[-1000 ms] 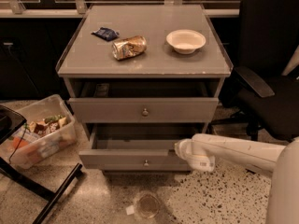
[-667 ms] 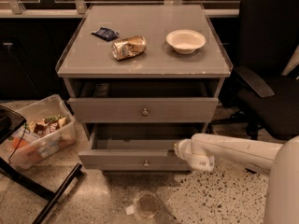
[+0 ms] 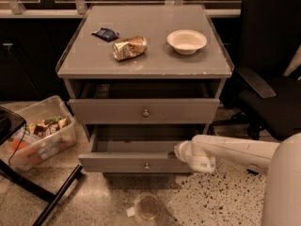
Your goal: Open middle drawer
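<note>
Arm (image 3: 235, 150) in white reaches in from the right, and the gripper (image 3: 181, 152) at its tip lies at the right end of the middle drawer (image 3: 113, 163), against the top edge of the drawer front. The gripper is closed; whether it has hold of anything cannot be told from this angle.

The middle drawer stands well out from the grey table (image 3: 155, 67) toward the camera, with its bare inside showing behind the front. The front faces the camera and its long axis runs left to right across the view. Its small round knob (image 3: 146, 165) sits at the centre of the front, left of the gripper and apart from it.

Above it, the upper drawer (image 3: 108, 111) with its own knob (image 3: 146, 112) also stands a little forward, leaving a dark gap under the table top.

On the table top lie a small blue packet (image 3: 106, 33) at the back left, a crumpled shiny can (image 3: 129, 47) on its side near the middle, and a white bowl (image 3: 186, 40) upright to the right, all well apart from one another.

On the speckled floor (image 3: 225, 201), just in front of the middle drawer, lies a round clear thing (image 3: 147, 207) with a white scrap (image 3: 130, 212) beside it. A clear plastic bin (image 3: 40, 131) of mixed items stands to the left of the drawers, with a black frame (image 3: 42, 192) in front of it. A black chair (image 3: 268, 79) stands to the right, behind the arm.
</note>
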Available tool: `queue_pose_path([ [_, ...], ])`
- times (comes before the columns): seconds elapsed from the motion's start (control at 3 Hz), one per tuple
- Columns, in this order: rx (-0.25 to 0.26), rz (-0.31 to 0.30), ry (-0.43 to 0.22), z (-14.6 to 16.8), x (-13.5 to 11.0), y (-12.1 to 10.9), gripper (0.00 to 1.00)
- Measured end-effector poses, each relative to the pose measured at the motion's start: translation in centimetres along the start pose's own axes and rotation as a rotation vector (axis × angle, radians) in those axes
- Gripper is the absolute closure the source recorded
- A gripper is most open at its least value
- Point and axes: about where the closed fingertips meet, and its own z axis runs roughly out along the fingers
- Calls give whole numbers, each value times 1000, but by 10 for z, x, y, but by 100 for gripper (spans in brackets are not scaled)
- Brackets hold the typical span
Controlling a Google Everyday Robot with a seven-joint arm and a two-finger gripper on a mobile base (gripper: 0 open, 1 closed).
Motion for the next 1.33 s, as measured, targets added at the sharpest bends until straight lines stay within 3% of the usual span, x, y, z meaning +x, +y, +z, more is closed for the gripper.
queue_pose_path([
  [0.33,-1,-26,8,4,3,1,100],
  [0.67,3,-94,15,11,9,2,84],
  [1.33,2,-114,29,8,17,5,37],
])
